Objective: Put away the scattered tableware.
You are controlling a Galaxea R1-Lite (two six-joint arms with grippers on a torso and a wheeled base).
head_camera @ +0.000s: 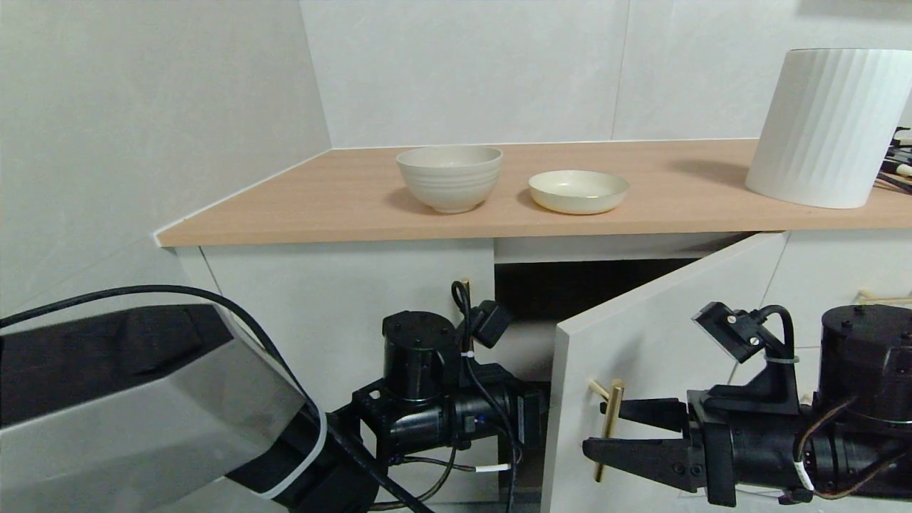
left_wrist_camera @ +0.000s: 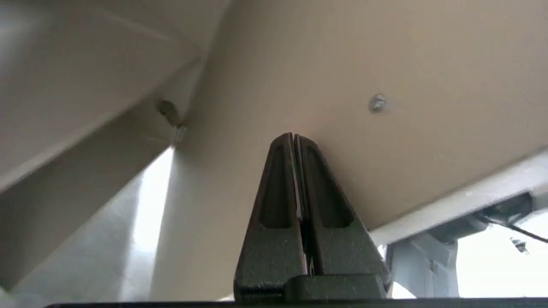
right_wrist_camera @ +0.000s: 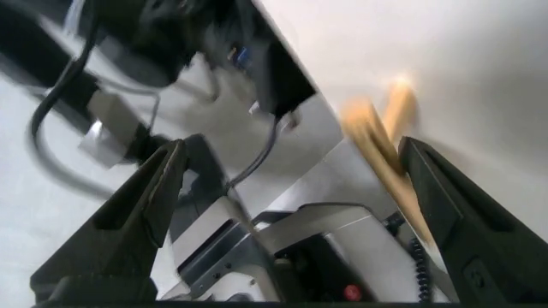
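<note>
A cream ribbed bowl (head_camera: 449,178) and a shallow cream dish (head_camera: 578,191) stand side by side on the wooden counter (head_camera: 299,210). Below them the white cabinet door (head_camera: 641,342) stands partly open. My right gripper (head_camera: 604,427) is open, with the door's brass handle (head_camera: 610,424) between its fingers. In the right wrist view the handle (right_wrist_camera: 381,141) lies close to one finger of that gripper (right_wrist_camera: 291,150). My left gripper (left_wrist_camera: 293,141) is shut and empty, its tips close to the door's inner face (left_wrist_camera: 411,77). The left arm (head_camera: 442,399) sits low at the cabinet opening.
A tall white ribbed container (head_camera: 826,128) stands at the counter's right end, with dark cables beside it. Walls close off the left and back. The dark cabinet interior (head_camera: 570,285) shows behind the open door. Another handle (head_camera: 883,296) is on the right cabinet front.
</note>
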